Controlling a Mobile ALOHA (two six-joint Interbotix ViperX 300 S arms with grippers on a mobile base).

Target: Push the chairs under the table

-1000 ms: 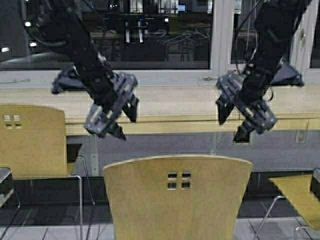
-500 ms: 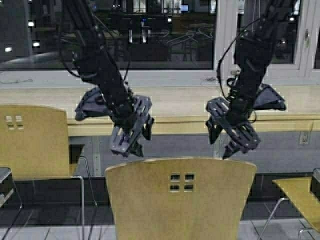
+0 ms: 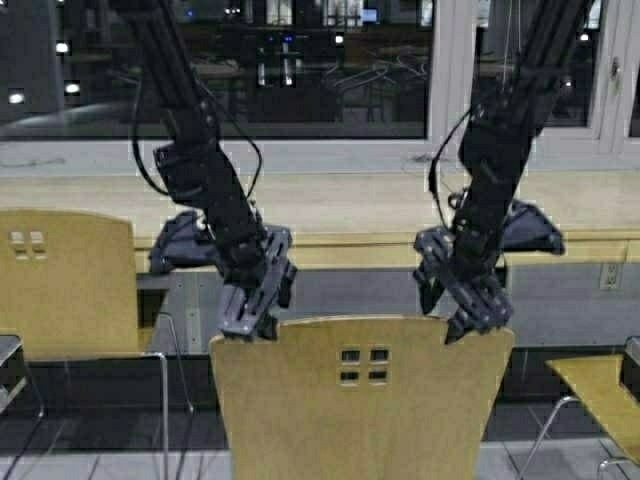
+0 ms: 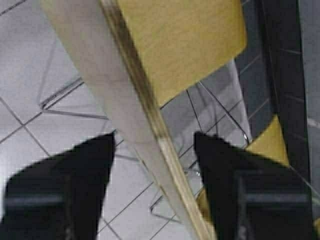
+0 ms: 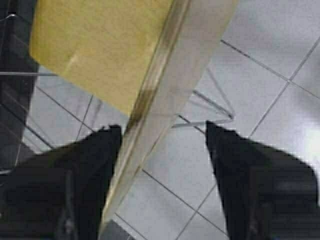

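Note:
A tan plywood chair point(image 3: 360, 400) with a four-square cutout stands in front of me, its back facing me, short of the long pale table point(image 3: 340, 215). My left gripper point(image 3: 255, 318) is open and straddles the top edge of the chair back at its left corner; the edge point(image 4: 145, 125) runs between the fingers point(image 4: 75, 175). My right gripper point(image 3: 462, 322) is open and straddles the top edge at the right corner; the edge point(image 5: 160, 100) lies close to one finger point(image 5: 90, 170). A second chair point(image 3: 60, 285) stands at the left and a third chair's seat point(image 3: 600, 385) shows at the right.
A grey panel wall with an outlet point(image 3: 605, 275) runs under the table. Dark windows point(image 3: 300, 70) stand behind it. The floor is pale grey tile point(image 5: 270, 90). The chair's chrome legs point(image 4: 65, 95) show below. A dark object point(image 3: 8, 365) sits at the left edge.
Both arms have come down from above the table edge to the chair back. Each open gripper now sits over the chair's top edge.

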